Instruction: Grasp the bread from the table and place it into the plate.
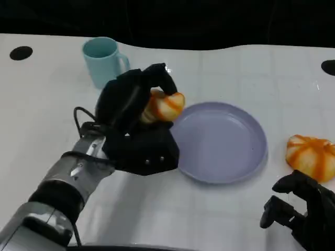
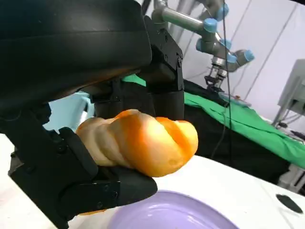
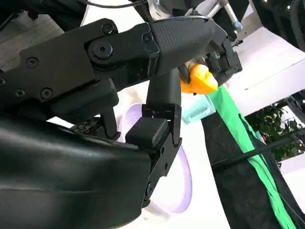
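My left hand (image 1: pixel 137 120) grips an orange-and-cream twisted bread roll (image 1: pixel 164 106) and holds it just above the left rim of the lavender plate (image 1: pixel 222 167). The left wrist view shows the roll (image 2: pixel 143 142) clamped between black fingers (image 2: pixel 162 71), with the plate's rim (image 2: pixel 167 214) right below it. A second orange bread roll (image 1: pixel 311 156) lies on the table to the right of the plate. My right hand (image 1: pixel 301 209) rests low at the front right, below that roll, fingers curled and holding nothing. In the right wrist view the held roll (image 3: pixel 199 80) and plate (image 3: pixel 183 183) appear beyond my right hand (image 3: pixel 162 129).
A light blue mug (image 1: pixel 103 60) stands behind my left hand, near the table's far edge. Black round holes (image 1: pixel 21 53) mark the white table's far corners. A green-covered bench (image 2: pixel 248 124) and another robot arm (image 2: pixel 214 38) stand beyond the table.
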Tool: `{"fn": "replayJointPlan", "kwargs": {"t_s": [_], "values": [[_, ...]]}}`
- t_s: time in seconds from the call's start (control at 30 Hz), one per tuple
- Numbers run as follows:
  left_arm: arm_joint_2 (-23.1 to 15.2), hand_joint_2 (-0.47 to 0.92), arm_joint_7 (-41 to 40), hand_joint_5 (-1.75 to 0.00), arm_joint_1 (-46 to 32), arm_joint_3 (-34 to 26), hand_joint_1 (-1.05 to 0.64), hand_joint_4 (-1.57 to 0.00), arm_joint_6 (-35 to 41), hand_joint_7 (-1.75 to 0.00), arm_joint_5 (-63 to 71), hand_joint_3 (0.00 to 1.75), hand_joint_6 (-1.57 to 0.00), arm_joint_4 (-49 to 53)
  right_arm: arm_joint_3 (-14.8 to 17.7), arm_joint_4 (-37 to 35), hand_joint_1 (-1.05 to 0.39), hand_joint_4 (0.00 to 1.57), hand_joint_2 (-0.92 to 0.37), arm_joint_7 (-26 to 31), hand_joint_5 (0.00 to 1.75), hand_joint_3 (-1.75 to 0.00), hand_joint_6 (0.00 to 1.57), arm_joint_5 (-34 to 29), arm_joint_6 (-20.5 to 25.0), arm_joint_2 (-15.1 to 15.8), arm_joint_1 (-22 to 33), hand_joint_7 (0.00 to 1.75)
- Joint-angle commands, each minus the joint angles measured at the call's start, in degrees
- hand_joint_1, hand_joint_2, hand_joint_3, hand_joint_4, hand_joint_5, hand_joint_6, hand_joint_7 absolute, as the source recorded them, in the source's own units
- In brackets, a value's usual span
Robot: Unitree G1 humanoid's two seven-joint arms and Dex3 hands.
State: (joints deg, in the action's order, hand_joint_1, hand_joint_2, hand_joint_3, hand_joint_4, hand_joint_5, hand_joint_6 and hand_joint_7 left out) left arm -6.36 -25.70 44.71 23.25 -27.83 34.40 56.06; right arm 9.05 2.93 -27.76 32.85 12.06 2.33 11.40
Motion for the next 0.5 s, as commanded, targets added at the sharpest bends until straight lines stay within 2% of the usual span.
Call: {"fn": "replayJointPlan", "kwargs": {"t_s": [0.03,0.5], "values": [[1.41,0.4,-0.82,-1.75,3.57,1.53,-0.12,-0.92,-1.27,-1.75,1.7,1.36,-0.7,2.68,0.51,-0.1,-0.53,0.72,-0.92,-0.25,1.54,-0.16,0.78,0.35,-0.47,0.13,-0.04,1.09],[7.63,0.5,2.03,-1.75,9.11,5.24,-0.24,-0.93,-2.12,-1.75,2.62,1.32,-0.72,9.12,-0.54,0.94,-0.54,0.71,-0.92,0.15,1.57,-0.18,0.76,-0.87,-1.7,-0.22,0.86,1.13]]}}
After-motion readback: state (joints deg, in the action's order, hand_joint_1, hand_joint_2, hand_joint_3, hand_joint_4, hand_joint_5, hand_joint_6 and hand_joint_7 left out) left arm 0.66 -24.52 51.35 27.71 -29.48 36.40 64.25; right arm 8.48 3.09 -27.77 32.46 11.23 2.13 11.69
